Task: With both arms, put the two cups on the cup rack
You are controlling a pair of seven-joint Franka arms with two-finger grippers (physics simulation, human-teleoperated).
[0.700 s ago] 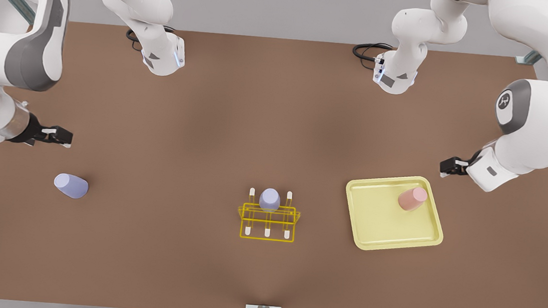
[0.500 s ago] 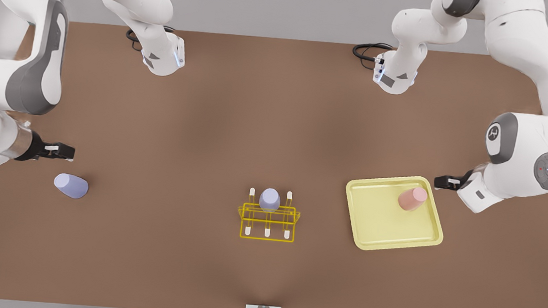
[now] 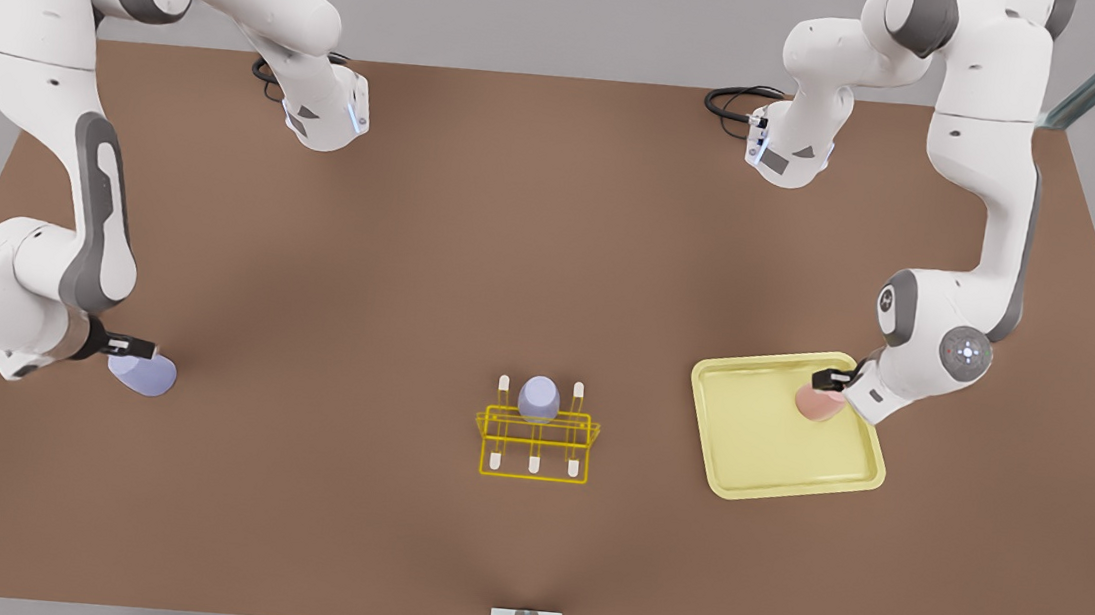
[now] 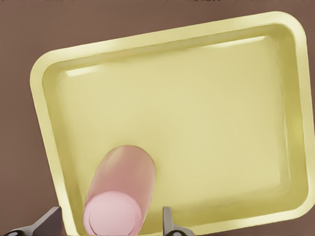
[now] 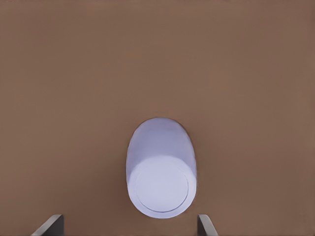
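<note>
Pink cup (image 3: pixel 818 403) stands in the tray (image 3: pixel 764 459), front view's right, under the left gripper (image 3: pixel 832 381); lavender cup (image 3: pixel 144 374) lies by the right gripper (image 3: pixel 138 346); cup rack (image 3: pixel 536 442) holds another lavender cup (image 3: pixel 539 398). Left wrist view: fingers (image 4: pixel 170 223) spread, flanking the pink cup, gripping nothing. Right wrist view: fingers (image 5: pixel 205 225) spread beside the lavender cup on the surface (image 5: pixel 157 59).

left gripper (image 3: pixel 828 380): over the pink cup (image 3: pixel 818 403), fingers (image 4: pixel 167 222) spread to either side of it with a gap each side
tray wall (image 3: pixel 866 419): raised rim just beside the pink cup, narrowing the room on that side
right gripper (image 3: pixel 140 347): at the loose lavender cup (image 3: pixel 144 375), fingers (image 5: pixel 204 225) wide, bare table (image 3: pixel 309 486) all around it
cup rack (image 3: pixel 536 437): back-row middle peg taken by a second lavender cup (image 3: pixel 539 398); other white-tipped pegs bare
table centre: open brown surface between each cup and the rack
</note>
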